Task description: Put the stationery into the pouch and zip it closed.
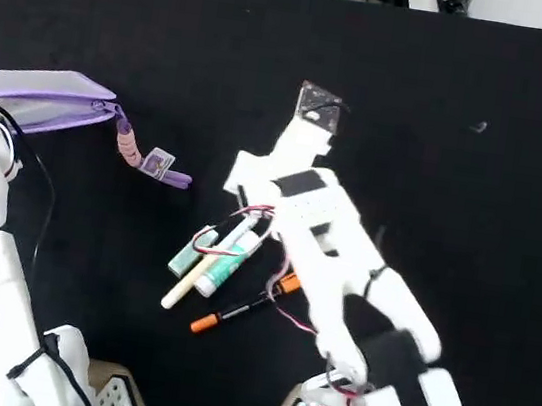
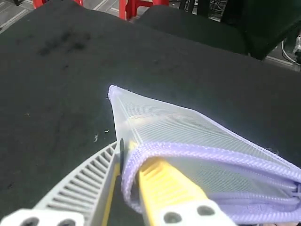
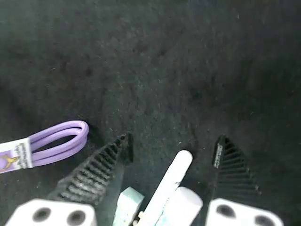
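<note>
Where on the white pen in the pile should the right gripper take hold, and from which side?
Its rounded end, from straight above, I'd say. That end of the white pen lies bare on the cloth, while farther back a teal item crowds it. The open right gripper straddles the barrel.

White arms (image 1: 343,264), black ribbed fingers (image 3: 94,174) on the right one

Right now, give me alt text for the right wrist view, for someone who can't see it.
The right gripper is open over a black table, its two ribbed fingers straddling a white pen that lies beside a teal item and a white-capped tube. A purple cord loop with a small tag lies beside one finger.
</note>
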You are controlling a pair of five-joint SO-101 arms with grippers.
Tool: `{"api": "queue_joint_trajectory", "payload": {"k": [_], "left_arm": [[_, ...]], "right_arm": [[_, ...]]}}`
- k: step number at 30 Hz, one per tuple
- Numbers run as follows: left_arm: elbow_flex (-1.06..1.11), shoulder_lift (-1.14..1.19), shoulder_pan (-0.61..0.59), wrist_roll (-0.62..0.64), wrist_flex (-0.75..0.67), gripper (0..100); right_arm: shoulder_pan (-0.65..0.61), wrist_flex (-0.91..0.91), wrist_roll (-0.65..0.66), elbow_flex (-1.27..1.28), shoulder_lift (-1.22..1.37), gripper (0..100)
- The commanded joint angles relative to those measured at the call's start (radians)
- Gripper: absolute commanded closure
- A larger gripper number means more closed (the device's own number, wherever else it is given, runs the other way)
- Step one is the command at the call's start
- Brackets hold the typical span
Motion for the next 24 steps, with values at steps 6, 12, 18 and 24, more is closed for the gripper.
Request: {"api": "queue_joint_trajectory", "payload": {"k": [6, 12, 18, 24], "left_arm": [[-0.030, -0.021, 0.065, 0.003, -0.026, 97], [-0.030, -0.021, 0.071, 0.003, -0.026, 97], [-0.005, -0.021, 0.108, 0.003, -0.034, 97], [0.002, -0.021, 0.113, 0.005, -0.034, 97]], "right_arm": [[-0.106, -0.021, -0.107, -0.084, 0.077, 74.0], [-0.107, -0.021, -0.173, -0.077, 0.099, 74.0], [-0.101, -0.021, -0.186, -0.102, 0.179, 74.0], [-0.069, -0.020, -0.184, -0.150, 0.271, 74.1]]}}
